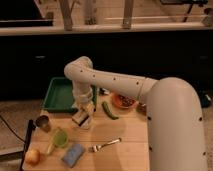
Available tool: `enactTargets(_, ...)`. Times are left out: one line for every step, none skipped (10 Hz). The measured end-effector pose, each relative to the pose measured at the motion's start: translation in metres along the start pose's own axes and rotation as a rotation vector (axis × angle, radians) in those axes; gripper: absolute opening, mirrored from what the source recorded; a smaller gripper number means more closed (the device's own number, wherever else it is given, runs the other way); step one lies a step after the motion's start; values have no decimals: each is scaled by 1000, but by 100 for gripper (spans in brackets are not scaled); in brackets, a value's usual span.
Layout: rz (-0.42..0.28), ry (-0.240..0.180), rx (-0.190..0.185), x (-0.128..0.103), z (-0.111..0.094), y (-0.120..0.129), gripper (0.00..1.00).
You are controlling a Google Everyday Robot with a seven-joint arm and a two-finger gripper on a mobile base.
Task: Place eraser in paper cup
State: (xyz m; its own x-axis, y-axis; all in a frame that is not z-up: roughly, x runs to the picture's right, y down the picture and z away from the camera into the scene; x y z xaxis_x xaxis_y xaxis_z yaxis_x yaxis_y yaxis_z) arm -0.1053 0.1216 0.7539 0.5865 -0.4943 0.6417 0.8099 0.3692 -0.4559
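Note:
My gripper (82, 116) hangs from the white arm (115, 82) and points down over the wooden table (125, 132), just in front of the green tray (60, 94). A small whitish thing (81, 120) sits right at its tip, well above the table. I cannot tell whether this is the paper cup or the eraser, or whether the gripper holds it. No other thing here clearly reads as an eraser or a paper cup.
A metal cup (42, 122) stands at the left. A green cup (61, 137), a blue sponge (73, 154), a fork (105, 145) and a yellow fruit (32, 156) lie in front. A green vegetable (110, 110) and an orange bowl (123, 101) lie to the right.

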Motion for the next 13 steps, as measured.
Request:
enactTargets(-1, 0, -1, -1, 1, 0, 30)
enactTargets(2, 0, -2, -2, 1, 0, 40)
enactTargets(4, 0, -5, -3, 3, 1, 53)
enactTargets(5, 0, -6, -4, 3, 1, 61)
enactTargets(8, 1, -6, -5, 4, 2, 71)
enactTargets(10, 0, -6, -5, 4, 3, 78)
enactTargets(11, -1, -5, -5, 5, 3, 80)
enactTargets(12, -1, -6, -5, 5, 4, 80)
enactTargets(12, -3, -7, -5, 5, 5, 80)
enactTargets(10, -4, -7, -5, 5, 6, 80)
enactTargets(8, -5, -8, -5, 5, 6, 80)
enactTargets(6, -5, -9, -5, 5, 7, 80)
enactTargets(4, -6, -9, -5, 5, 7, 80)
